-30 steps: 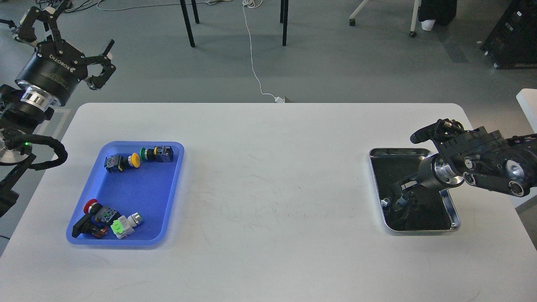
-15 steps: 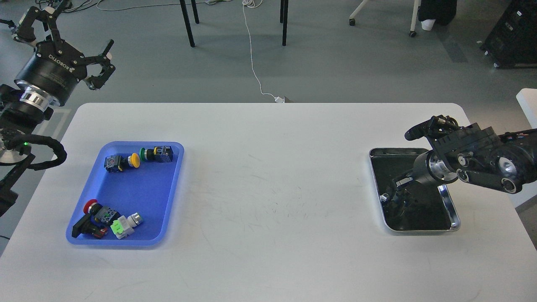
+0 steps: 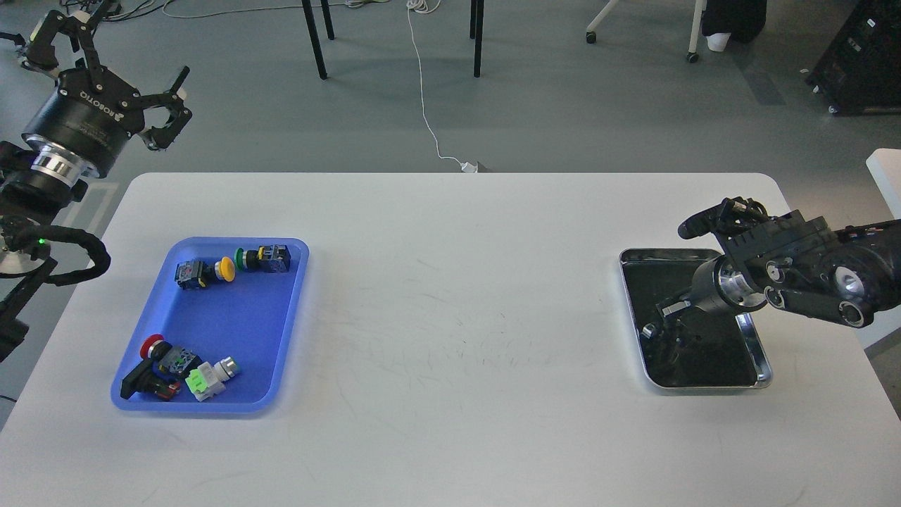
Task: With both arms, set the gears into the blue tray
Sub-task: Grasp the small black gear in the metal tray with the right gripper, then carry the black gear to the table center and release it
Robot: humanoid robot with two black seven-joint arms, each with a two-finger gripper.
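The blue tray [image 3: 232,320] lies on the left side of the white table and holds several coloured push-button switches [image 3: 224,268]. My left gripper [image 3: 116,56] hangs open above the floor beyond the table's far left corner, with nothing between its fingers. My right gripper [image 3: 665,327] reaches down into the steel tray [image 3: 757,348] on the right, dark against the tray's black reflective bottom, so its fingers cannot be told apart. No gears can be made out in the dark tray or anywhere else.
Between the two trays lies bare white tabletop [image 3: 450,296]. Chair legs [image 3: 314,39], a white cable [image 3: 422,91] and a black case [image 3: 859,56] are on the floor beyond the far edge.
My right arm has stayed low, almost in place, over the steel tray. The left gripper has not moved.
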